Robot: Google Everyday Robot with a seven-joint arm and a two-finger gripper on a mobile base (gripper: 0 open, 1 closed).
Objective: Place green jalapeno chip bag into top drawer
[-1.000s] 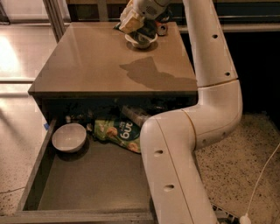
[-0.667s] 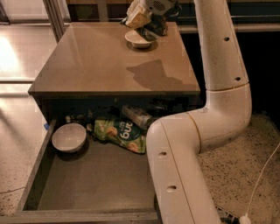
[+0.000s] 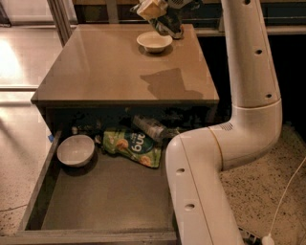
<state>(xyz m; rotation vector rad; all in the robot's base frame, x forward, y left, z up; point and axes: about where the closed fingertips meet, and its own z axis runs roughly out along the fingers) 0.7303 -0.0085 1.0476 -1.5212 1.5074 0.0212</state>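
- Since a second ago the gripper (image 3: 160,13) has come up off the small bowl (image 3: 154,41) on the table (image 3: 110,72). The bowl was half covered before and now sits in plain view, with nothing in it as far as I can see.
- The gripper is now way up at the far edge of the table, right at the top of the view, just behind and above that bowl.
- It's clenched on the green jalapeno chip bag (image 3: 170,26). The dark, shiny bag hangs from it just behind the bowl.
- So the bag isn't in the top drawer (image 3: 105,201) yet. The drawer is pulled wide open under the table's front edge, and most of its grey floor is bare.
- At the back of the drawer there's a white bowl (image 3: 75,150) on the left and a bright green pouch (image 3: 133,146) with white letters lying flat beside it.
- The white arm (image 3: 248,72) runs up the right side and hides the drawer's right end.
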